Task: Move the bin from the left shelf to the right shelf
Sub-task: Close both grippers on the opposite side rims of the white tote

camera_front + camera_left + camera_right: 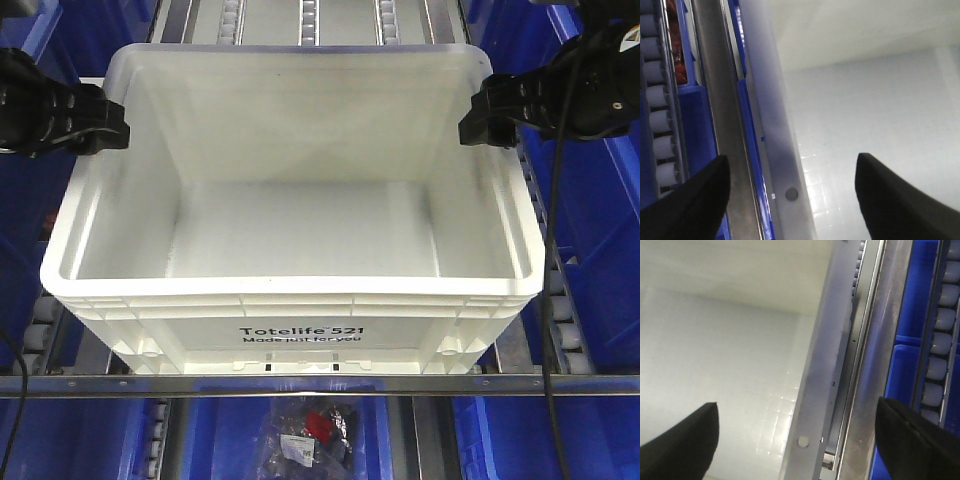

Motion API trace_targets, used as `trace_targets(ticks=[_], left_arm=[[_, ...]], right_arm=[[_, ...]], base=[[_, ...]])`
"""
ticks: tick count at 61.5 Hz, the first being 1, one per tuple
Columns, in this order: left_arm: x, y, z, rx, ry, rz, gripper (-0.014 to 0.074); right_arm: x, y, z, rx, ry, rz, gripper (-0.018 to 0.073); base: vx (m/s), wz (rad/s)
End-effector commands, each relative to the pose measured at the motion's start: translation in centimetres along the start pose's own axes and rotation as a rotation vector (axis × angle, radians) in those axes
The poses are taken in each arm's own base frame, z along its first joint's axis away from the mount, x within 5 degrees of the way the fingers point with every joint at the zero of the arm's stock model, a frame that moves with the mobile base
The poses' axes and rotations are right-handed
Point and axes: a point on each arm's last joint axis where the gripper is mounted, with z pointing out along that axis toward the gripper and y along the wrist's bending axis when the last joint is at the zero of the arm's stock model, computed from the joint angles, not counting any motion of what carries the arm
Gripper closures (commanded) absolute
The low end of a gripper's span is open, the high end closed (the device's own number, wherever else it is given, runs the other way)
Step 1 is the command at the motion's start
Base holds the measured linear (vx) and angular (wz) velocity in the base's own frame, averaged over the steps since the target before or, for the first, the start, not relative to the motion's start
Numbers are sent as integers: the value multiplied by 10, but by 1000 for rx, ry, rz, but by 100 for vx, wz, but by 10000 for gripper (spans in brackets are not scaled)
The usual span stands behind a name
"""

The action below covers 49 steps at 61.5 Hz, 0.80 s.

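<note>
1. Shelf lane: steel rails with rows of pale plastic rollers. Risk, as I judge it: the rollers turn freely, so a push from one side only could send the load rolling or slewing.
2. Bin: a large white plastic tote, open-topped and empty. It sits on the roller lane in the centre of the front view, with its front wall just behind the steel front rail. Whether this is the left or the right shelf, I cannot tell. The walls are smooth and slightly translucent, the floor is glossy with a faint grid, and the outside is ribbed. Risk: it is wide and light, so uneven lift from the two arms would tilt it or jam it against a rail.
3. Blue bins: hard plastic, close on both flanks and below. Risk: a bin corner or an arm could catch on them during the sideways move.
4. Left gripper and right gripper: black, one at each side wall near the back. The wrist views show the left fingers and right fingers apart, one inside the wall and one outside, gripping nothing. Risk: the rim is slick, so a shallow bite may slip once the weight comes on.
5. Rim: a thick rolled lip with a small round stud.
6. Print: black "Totelife 521".
</note>
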Motion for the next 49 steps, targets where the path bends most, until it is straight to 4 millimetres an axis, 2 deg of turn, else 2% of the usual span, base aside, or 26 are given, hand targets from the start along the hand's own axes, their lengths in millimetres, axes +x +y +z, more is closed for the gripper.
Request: trace_targets(ticks=[1, 27, 49], left_arm=[[-13, -4, -11, 16, -82, -7, 91], [-13, -1, 19, 9, 3, -17, 91], [-13, 0, 23, 8, 14, -19, 91]], right_arm=[[-13, 2, -13, -3, -93, -12, -41], [-13, -2, 17, -1, -16, -3, -34], [-12, -3, 32, -15, 18, -5, -34]], base=[[0, 0], [0, 0], [0, 0]])
